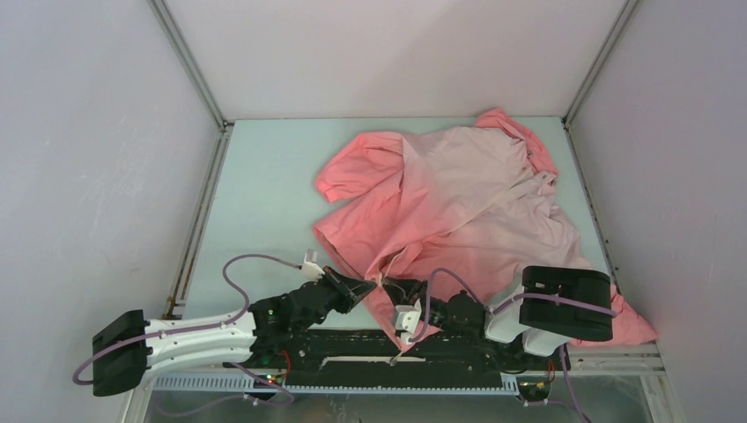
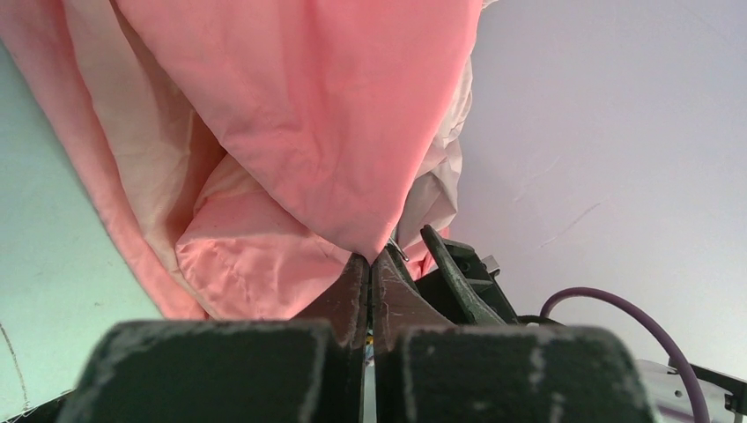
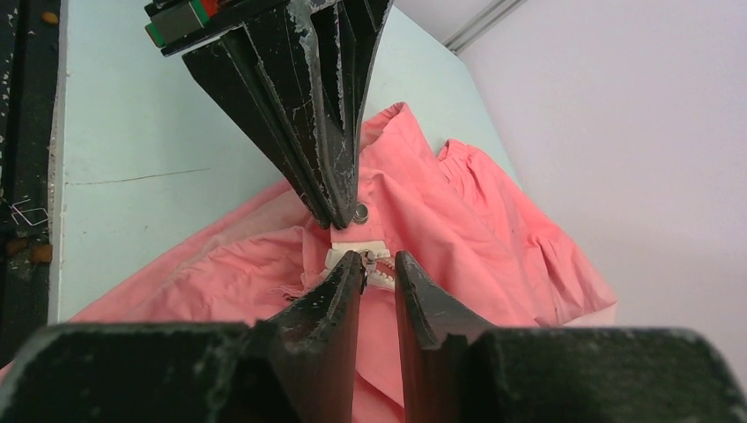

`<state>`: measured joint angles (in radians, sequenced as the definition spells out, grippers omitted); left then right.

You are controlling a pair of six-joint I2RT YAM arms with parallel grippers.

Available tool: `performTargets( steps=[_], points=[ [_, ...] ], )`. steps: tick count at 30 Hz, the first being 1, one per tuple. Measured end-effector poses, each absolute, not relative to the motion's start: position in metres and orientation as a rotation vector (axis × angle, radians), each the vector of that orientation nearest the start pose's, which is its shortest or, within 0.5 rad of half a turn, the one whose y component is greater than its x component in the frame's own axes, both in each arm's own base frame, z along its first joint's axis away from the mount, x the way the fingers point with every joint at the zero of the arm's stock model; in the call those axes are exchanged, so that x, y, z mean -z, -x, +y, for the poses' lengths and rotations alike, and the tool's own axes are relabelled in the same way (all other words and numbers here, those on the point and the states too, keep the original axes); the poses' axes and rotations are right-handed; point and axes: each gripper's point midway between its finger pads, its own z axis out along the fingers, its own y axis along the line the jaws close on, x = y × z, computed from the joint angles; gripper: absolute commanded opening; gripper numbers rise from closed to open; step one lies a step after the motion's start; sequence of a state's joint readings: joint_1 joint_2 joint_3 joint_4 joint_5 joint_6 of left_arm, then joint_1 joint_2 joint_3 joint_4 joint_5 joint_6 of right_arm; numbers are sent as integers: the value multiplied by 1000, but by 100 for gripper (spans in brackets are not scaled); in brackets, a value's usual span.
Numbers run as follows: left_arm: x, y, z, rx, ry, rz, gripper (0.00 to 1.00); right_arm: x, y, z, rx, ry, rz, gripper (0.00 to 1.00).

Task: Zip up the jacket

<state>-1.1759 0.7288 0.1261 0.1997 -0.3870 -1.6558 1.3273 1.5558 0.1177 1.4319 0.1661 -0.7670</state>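
Coral-pink cloth fading to pale made up the jacket [image 1: 458, 194], which lay crumpled over the right-hand half of the worktop [image 1: 264, 194], one fold spilling toward the near right corner. Its long axis ran slantwise, from the near hem, just in front of the arm bases, away toward the far right corner. The bunched end out there looked to me like the hood, though I could not be sure. The front opening seemed to point back at the arms, with its bottom end nearest them.

Both tools met at that near hem. The left tool [image 2: 371, 262] had its fingers pressed together on a pinched point of the fabric edge, lifting it a little off the worktop. The right tool [image 3: 379, 264] faced it almost tip to tip, its fingers parted by only a narrow gap. The white foot of the zipper [image 3: 357, 256] and a small metal slider sat just off its fingertips. As far as I could see, it had hold of nothing.

I judged this to be the opening step: one arm was anchoring the hem while the other lined up on the slider, and the zipper was not yet drawn up at all. The next move would call for the right tool to close squarely on the small pull. It would then draw along the jacket's slanting axis, away from the bases, while the left held the hem taut against it. With fabric this thin and rumpled, I thought the teeth might well snag.
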Motion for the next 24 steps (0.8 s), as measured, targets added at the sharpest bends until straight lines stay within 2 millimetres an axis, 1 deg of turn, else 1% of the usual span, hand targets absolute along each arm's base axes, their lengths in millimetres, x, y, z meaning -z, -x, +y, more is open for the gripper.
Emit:
performTargets(
  steps=[6, 13, 17, 19, 22, 24],
  points=[
    [-104, -138, -259, 1394, 813, 2106, 0, -107, -140, 326, -308, 1311, 911, 23],
    [-104, -138, -259, 1392, 805, 2108, 0, -105, -141, 327, -316, 1311, 921, 17],
    [-104, -138, -259, 1391, 804, 2107, 0, -104, -142, 327, -316, 1309, 927, 10],
    [-104, -138, -259, 1391, 803, 2107, 0, -104, -143, 328, -317, 1307, 931, 8],
    [-104, -138, -259, 1391, 803, 2107, 0, -103, -144, 329, -318, 1305, 936, 0],
    [-104, -138, -259, 1388, 803, 2109, 0, -104, -145, 329, -317, 1303, 938, 0]
  ],
)
